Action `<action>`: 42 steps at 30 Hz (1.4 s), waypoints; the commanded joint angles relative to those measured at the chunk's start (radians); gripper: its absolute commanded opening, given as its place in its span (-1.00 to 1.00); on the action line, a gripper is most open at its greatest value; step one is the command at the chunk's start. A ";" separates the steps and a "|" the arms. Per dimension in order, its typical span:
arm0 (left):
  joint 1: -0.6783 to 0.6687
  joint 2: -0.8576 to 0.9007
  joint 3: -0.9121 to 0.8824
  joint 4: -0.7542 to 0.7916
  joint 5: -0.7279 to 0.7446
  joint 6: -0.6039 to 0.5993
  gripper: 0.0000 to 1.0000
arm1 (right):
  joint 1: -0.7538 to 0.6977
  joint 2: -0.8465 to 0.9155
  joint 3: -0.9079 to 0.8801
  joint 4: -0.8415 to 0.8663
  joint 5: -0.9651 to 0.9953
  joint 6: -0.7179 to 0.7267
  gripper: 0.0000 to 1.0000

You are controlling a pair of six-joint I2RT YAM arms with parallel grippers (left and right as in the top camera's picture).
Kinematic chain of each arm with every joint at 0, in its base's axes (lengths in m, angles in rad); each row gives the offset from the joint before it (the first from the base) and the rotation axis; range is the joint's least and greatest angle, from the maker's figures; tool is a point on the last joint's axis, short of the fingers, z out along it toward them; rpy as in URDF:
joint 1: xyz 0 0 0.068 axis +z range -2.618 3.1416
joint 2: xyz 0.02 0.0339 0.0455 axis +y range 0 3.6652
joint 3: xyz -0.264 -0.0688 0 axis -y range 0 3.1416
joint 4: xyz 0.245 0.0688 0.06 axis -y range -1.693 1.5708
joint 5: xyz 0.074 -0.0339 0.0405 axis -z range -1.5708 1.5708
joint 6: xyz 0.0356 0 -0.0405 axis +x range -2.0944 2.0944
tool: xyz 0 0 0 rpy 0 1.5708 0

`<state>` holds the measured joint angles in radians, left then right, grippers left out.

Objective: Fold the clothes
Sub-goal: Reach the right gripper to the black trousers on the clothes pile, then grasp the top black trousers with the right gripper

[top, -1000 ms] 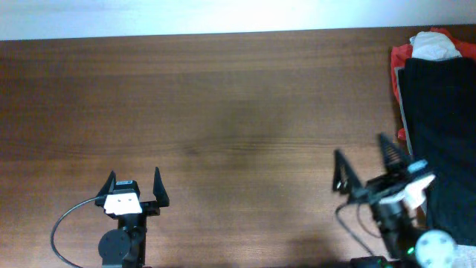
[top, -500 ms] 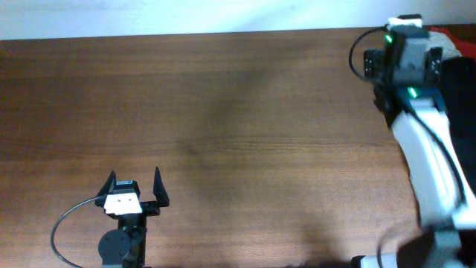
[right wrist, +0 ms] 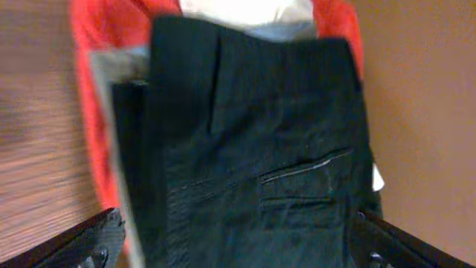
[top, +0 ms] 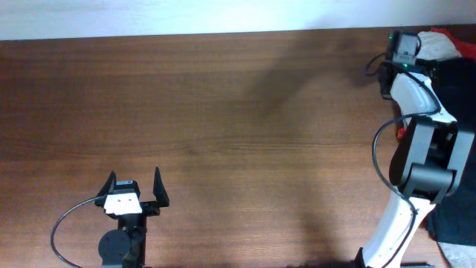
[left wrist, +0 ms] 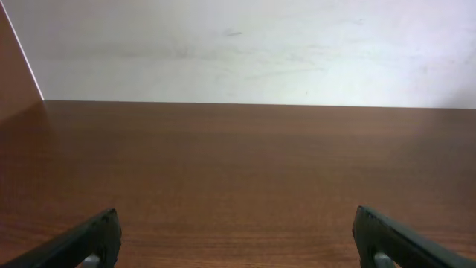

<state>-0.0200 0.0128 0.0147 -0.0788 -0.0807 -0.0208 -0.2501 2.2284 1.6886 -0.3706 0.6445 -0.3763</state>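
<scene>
The step in hand looks like the reach for the first garment; no folding has begun. The right arm (top: pixel 416 141) stretches out to the pile of clothes (top: pixel 455 74), and the right jaws stand wide apart, holding nothing, one tip at each lower corner of the wrist view. The black garment (right wrist: pixel 253 149) lies on top of the pile, directly between and ahead of those jaws. A grey layer (right wrist: pixel 111 63) and a red one (right wrist: pixel 89 89) peek out past the left tip, and a white piece (right wrist: pixel 245 9) shows at the far end. The left jaws are likewise spread and hold nothing, low over the tabletop (top: pixel 223 112), well apart from the pile.

The next move probably calls for lowering the right jaws onto an edge of the black cloth alone, pinching only that layer, then dragging it onto bare wood where both arms can reach it.

Much is unclear. From overhead the arm covers most of the pile, and the frame's edge cuts it off. The wrist view is blurred; a slit pocket suggests trousers, but the garment's full outline runs out of frame.
</scene>
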 commanded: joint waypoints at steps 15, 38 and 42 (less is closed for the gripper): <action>0.003 -0.006 -0.005 0.002 0.006 -0.010 0.98 | -0.062 0.053 0.036 0.030 -0.216 -0.008 0.93; 0.003 -0.006 -0.005 0.002 0.006 -0.010 0.98 | -0.093 0.061 0.035 0.036 -0.346 -0.008 0.84; 0.003 -0.006 -0.005 0.002 0.006 -0.010 0.98 | -0.094 0.073 0.036 0.043 -0.346 -0.007 0.75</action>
<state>-0.0200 0.0128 0.0147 -0.0788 -0.0807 -0.0208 -0.3408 2.2642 1.7020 -0.3355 0.3111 -0.3920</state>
